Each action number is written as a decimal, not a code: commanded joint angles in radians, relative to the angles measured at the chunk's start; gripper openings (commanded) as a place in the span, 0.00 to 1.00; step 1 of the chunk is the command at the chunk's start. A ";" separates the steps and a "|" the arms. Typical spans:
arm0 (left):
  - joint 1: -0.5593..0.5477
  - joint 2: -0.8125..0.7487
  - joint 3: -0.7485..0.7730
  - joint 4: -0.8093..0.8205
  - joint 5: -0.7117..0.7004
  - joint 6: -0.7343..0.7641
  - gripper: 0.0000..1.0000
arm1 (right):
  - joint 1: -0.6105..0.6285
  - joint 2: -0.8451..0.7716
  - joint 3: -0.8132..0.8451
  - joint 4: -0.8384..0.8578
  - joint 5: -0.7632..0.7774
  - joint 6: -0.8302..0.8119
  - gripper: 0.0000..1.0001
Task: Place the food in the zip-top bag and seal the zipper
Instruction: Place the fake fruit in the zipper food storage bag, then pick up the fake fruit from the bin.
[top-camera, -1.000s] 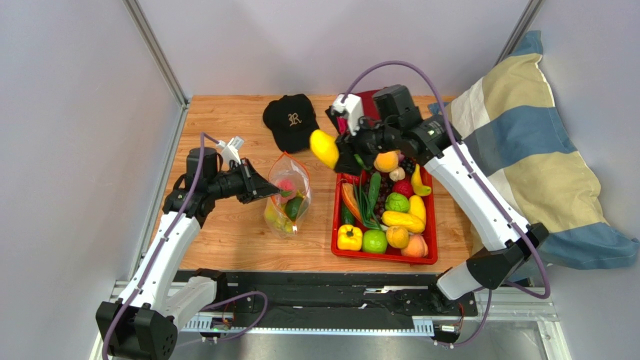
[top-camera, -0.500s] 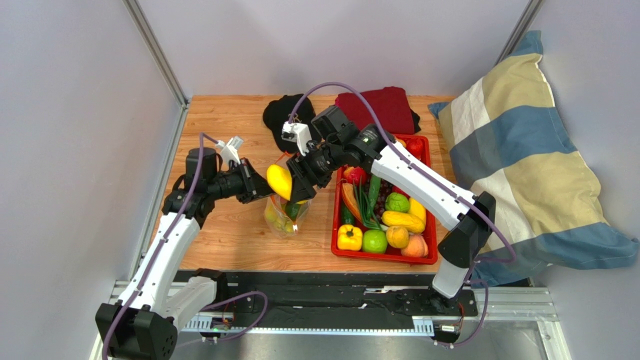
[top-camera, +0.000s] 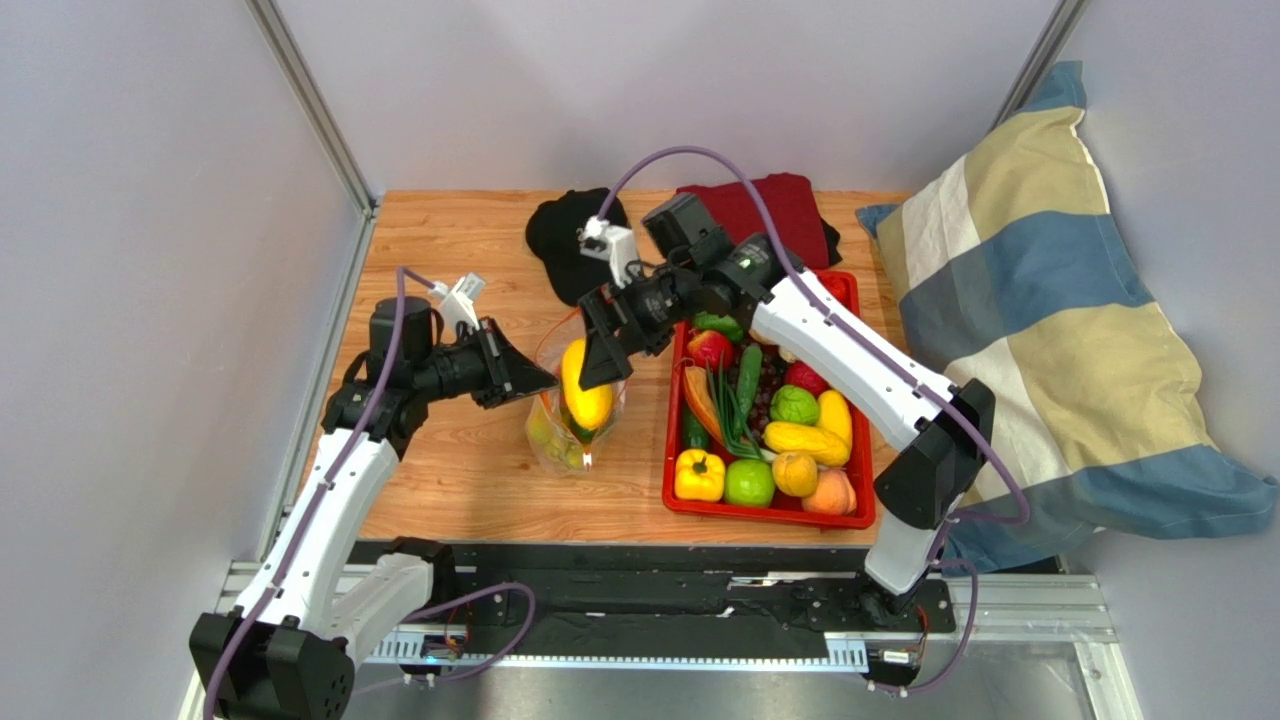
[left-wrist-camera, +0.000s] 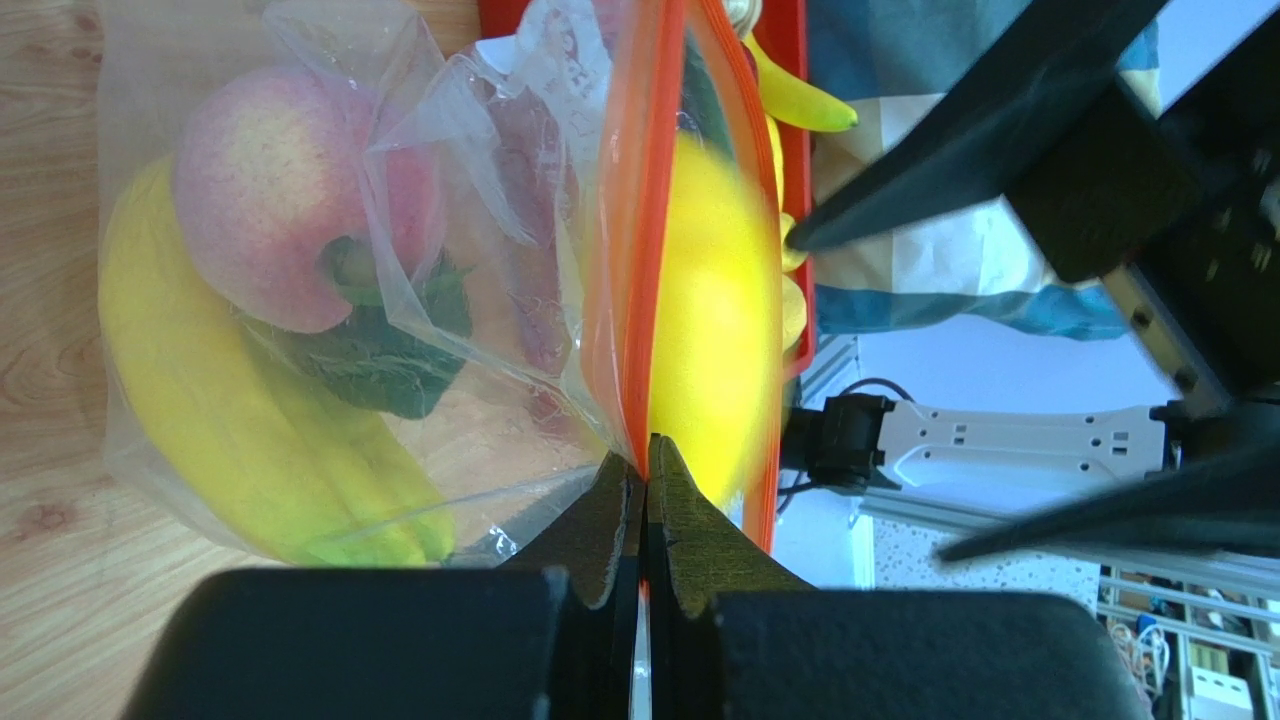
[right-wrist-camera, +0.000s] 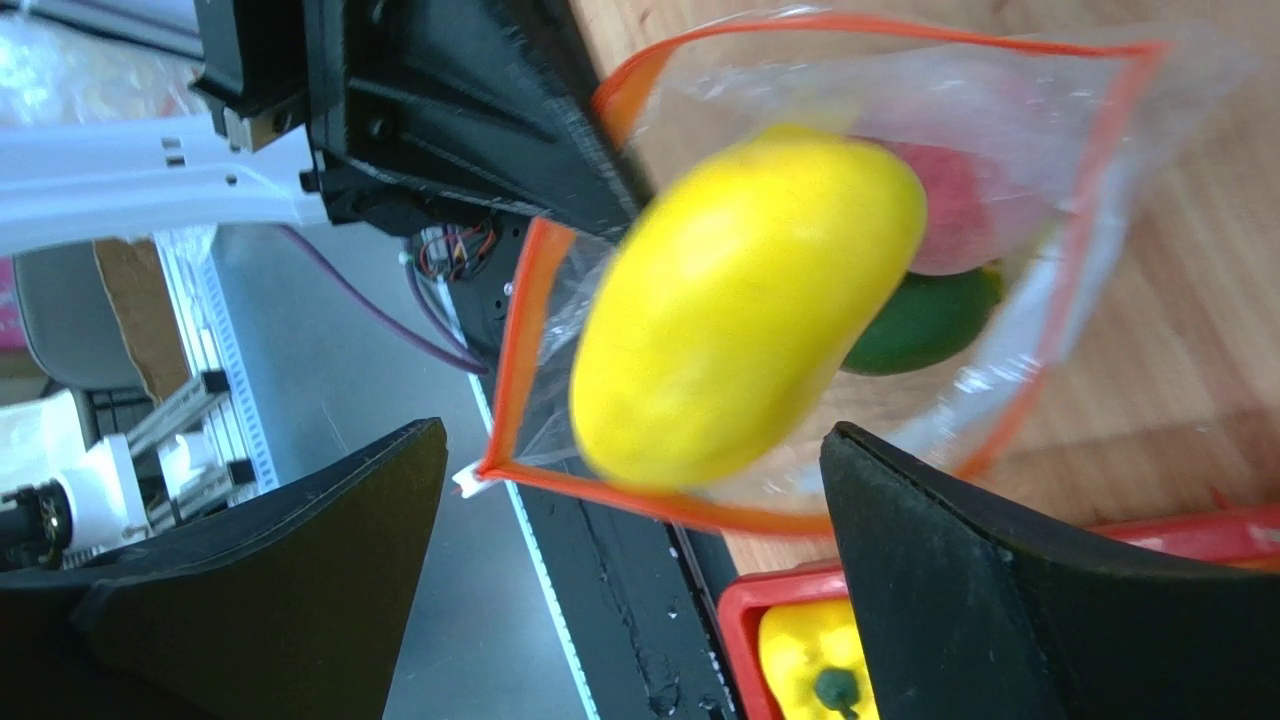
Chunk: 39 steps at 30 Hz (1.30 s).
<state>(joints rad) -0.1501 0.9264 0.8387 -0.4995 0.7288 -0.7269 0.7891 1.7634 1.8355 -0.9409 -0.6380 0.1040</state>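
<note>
Bag (top-camera: 559, 432) sat on the table (top-camera: 451, 465), just left of the red tray (top-camera: 766, 515) and well short of the black cap (top-camera: 559, 233).

Left gripper (left-wrist-camera: 646, 462): fingers pressed together on the zipper (left-wrist-camera: 648, 300), pinching one lip of the mouth. No gap between the tips in the left wrist view.

Bag mouth was open. The two orange lips were spread apart, forming a loop in the right wrist view.

Right gripper (top-camera: 598, 357): fingers wide apart and clamped on nothing, positioned over the bag mouth and close to the left gripper.

Mango (right-wrist-camera: 744, 308) was at the bag mouth, between the two orange lips. It was motion-blurred in both wrist views. In the right wrist view it touched neither right finger, with clear space on both sides. How far it was through the mouth could not be told.

Already inside the bag:
- a banana (left-wrist-camera: 226, 435) along the lower side
- a red fruit (left-wrist-camera: 278, 203) with a pale blush
- a dark green piece (left-wrist-camera: 376, 368) between them, under folds of plastic

The tray held more toy produce, including a yellow pepper (top-camera: 699, 474) at its near left corner. A dark red cloth (top-camera: 774, 210) lay beyond the tray. A striped pillow (top-camera: 1052, 330) lay at the table's right edge.
</note>
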 joint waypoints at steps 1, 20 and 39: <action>-0.002 -0.015 0.014 0.013 0.004 0.003 0.00 | -0.122 -0.064 0.056 0.025 -0.043 0.010 1.00; -0.002 0.009 0.007 0.036 0.026 0.004 0.00 | -0.361 -0.311 -0.473 -0.061 0.327 -0.305 0.78; -0.002 0.005 0.008 0.035 0.021 0.012 0.00 | -0.381 -0.006 -0.147 0.070 0.460 -0.328 0.67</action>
<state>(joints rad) -0.1501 0.9379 0.8387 -0.4973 0.7353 -0.7288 0.4217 1.6569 1.5440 -0.9535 -0.2333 -0.1886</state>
